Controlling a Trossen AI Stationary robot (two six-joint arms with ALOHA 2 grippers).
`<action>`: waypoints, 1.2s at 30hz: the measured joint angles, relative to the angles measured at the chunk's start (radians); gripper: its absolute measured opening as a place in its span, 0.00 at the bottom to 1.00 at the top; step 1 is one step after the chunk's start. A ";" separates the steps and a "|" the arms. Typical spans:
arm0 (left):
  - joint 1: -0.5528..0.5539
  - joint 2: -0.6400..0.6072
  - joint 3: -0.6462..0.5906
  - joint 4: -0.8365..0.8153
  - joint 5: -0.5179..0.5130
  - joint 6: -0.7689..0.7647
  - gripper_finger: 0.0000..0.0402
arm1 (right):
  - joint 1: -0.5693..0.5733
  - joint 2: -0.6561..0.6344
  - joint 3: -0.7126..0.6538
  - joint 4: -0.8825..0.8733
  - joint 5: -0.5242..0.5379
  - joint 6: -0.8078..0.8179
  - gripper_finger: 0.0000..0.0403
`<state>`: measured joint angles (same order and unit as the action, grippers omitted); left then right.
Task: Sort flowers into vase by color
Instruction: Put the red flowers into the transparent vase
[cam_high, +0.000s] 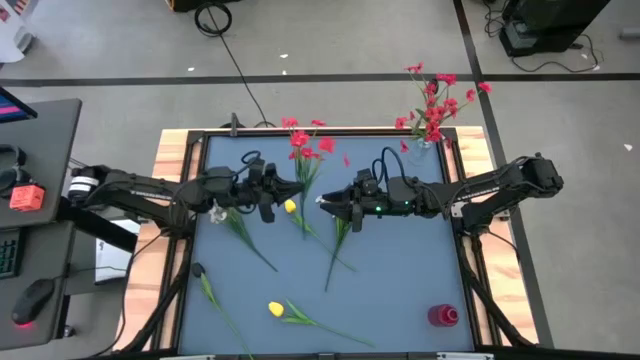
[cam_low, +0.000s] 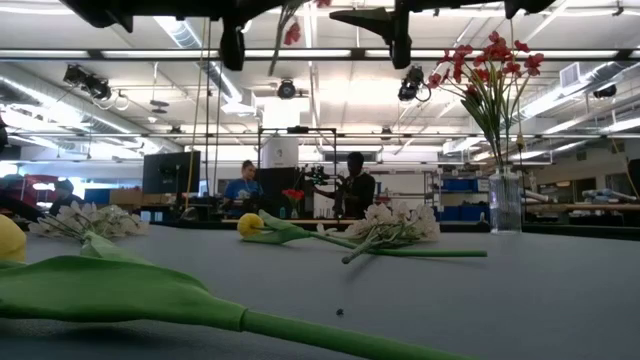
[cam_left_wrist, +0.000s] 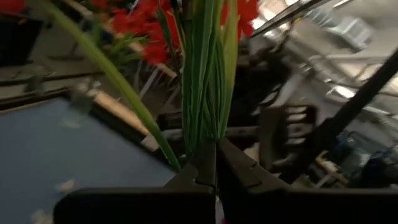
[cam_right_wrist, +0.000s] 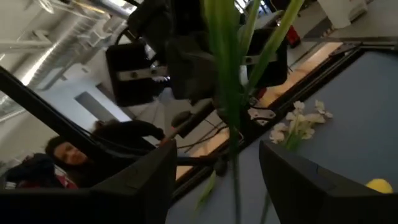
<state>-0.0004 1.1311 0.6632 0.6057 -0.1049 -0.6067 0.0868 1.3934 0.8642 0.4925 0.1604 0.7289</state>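
With my left gripper (cam_left_wrist: 208, 165) pinched shut on the red flower's stem (cam_left_wrist: 202, 81) above mid-table, I offer it to my half-open right gripper (cam_right_wrist: 217, 168), which is closing to carry it to the vase (cam_high: 427, 140).

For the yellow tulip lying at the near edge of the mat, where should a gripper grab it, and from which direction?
Grip the yellow tulip on its bare green stem, past the leaves, not on the head. Come straight down from above with the fingers across the stem: it lies flat on the mat, thin and long, with open space on both sides.
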 joint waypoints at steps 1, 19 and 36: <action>-0.010 0.017 0.000 0.038 -0.007 0.000 0.02 | -0.001 0.006 0.000 -0.004 0.000 -0.011 0.58; -0.073 0.228 0.124 0.139 -0.048 0.051 0.02 | -0.013 0.018 0.000 0.023 -0.084 -0.084 0.40; -0.060 0.199 0.142 0.048 -0.056 0.061 0.23 | 0.041 -0.022 0.000 -0.112 0.066 -0.170 0.04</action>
<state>-0.0602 1.3303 0.8047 0.6533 -0.1606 -0.5457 0.1278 1.3710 0.8642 0.3800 0.2269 0.5589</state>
